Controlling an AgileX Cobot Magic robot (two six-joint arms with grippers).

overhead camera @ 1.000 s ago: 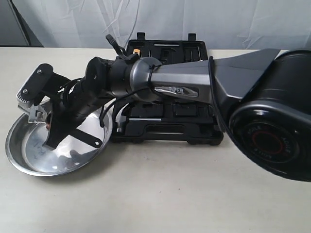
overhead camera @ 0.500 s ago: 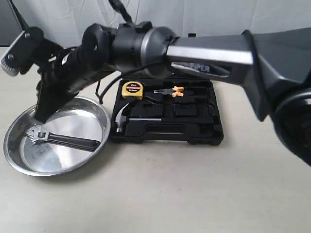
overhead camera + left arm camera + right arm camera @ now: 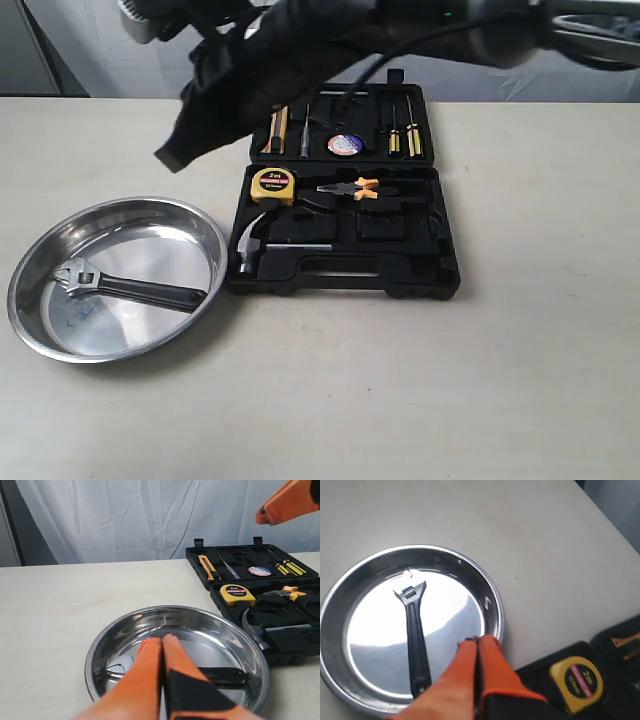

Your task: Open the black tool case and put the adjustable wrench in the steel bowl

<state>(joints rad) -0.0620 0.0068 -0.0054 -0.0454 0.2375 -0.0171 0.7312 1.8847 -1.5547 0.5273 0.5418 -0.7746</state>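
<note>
While adjustable wrench lies in steel bowl by black tool case, my left gripper and right gripper are pressed together, empty.

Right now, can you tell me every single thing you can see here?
Shiny round steel bowl: one, silver, on the table beside the case.
Small adjustable wrench: one, silver head and black handle, lying inside the bowl.
Moulded plastic tool case: one, black, open.
Round tape measure: one, yellow, in the case.
Orange-handled pliers: one, in the case.
Claw hammer: one, silver head, in the case.
Thin screwdrivers: at least two, yellow handles, in the lid.
Flat table: one, beige, under everything.
Hanging curtain: one, white, behind.
Robot's left gripper: one, orange fingers, shut, empty.
Robot's right gripper: one, orange fingers, shut, empty, high above the table.
</note>
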